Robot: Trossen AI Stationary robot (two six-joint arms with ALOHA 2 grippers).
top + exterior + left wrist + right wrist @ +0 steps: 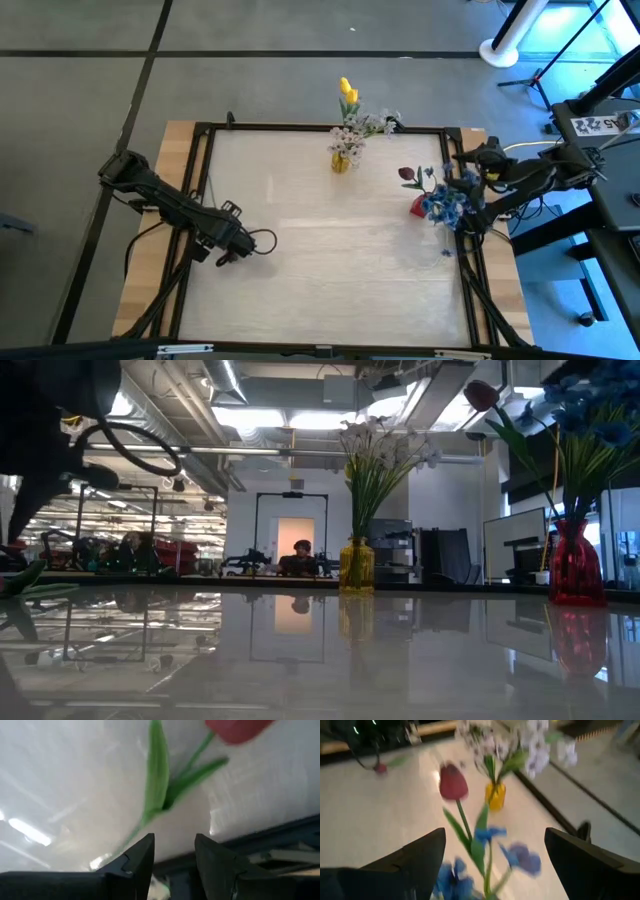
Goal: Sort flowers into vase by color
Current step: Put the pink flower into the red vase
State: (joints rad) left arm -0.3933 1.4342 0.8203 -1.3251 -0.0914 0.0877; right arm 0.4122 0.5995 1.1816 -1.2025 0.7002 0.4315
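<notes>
A loose dark red tulip (234,729) with a green stem and leaves lies on the white table just ahead of my left gripper (175,851), which is open; the stem's lower end runs behind one finger. The same tulip (380,768) shows small in the right wrist view. My right gripper (492,865) hovers wide open above the red vase (418,207), which holds blue clusters (520,857) and a red tulip (453,782). The yellow vase (341,161) near the far edge holds white sprigs (380,440) and yellow tulips (348,92).
A black frame (300,127) borders the table on all sides. The left arm (160,195) reaches in over the left edge and the right arm (530,175) over the right edge. A person (302,550) sits far behind the table. The middle and near parts of the tabletop (330,280) are bare.
</notes>
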